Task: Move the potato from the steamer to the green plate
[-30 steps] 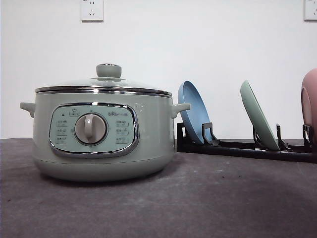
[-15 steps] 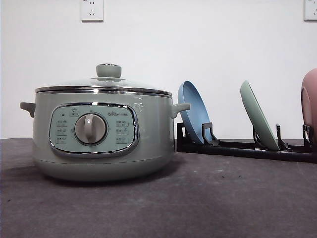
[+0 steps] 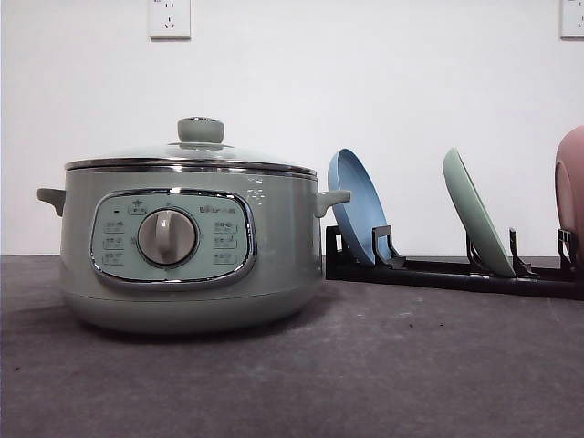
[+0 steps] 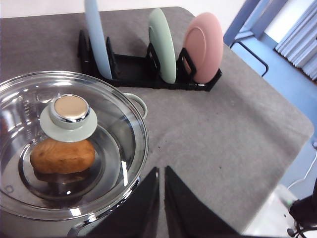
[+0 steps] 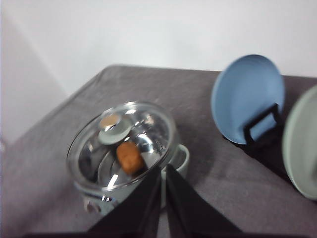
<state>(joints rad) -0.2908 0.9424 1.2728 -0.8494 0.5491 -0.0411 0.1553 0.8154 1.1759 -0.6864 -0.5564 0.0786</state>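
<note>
So the steamer [image 3: 187,246] is sitting on the grey table [image 3: 365,383] with its glass lid [image 4: 64,148] still on, knob [image 3: 200,130] on top, and the dial [image 3: 167,237] is facing the front camera. The potato [image 4: 62,155] is lying inside the steamer, under the lid, pretty much right below the knob when you're looking through the glass from the left wrist camera. From the right wrist camera you're seeing the potato [image 5: 130,157] through the lid there too, a bit blurry though.

Just to the right of the steamer there's a black rack [image 3: 438,272] holding three plates on edge, all leaning. The blue plate [image 3: 359,208] is standing closest to the steamer, almost next to its side handle [image 3: 332,199]. The green plate [image 3: 476,213] is sitting in the middle slot, further from the steamer, and the pink plate [image 3: 571,192] is at the far end, getting cut off by the edge of the front view.

The left gripper [image 4: 161,194] is hanging high above the table, back from the steamer, and its jaws are nearly together with only a thin slit showing between them, holding nothing. The right gripper [image 5: 163,193] is hovering higher, looking down at the steamer, and it's the same deal: jaws almost touching, nothing in them.
</note>
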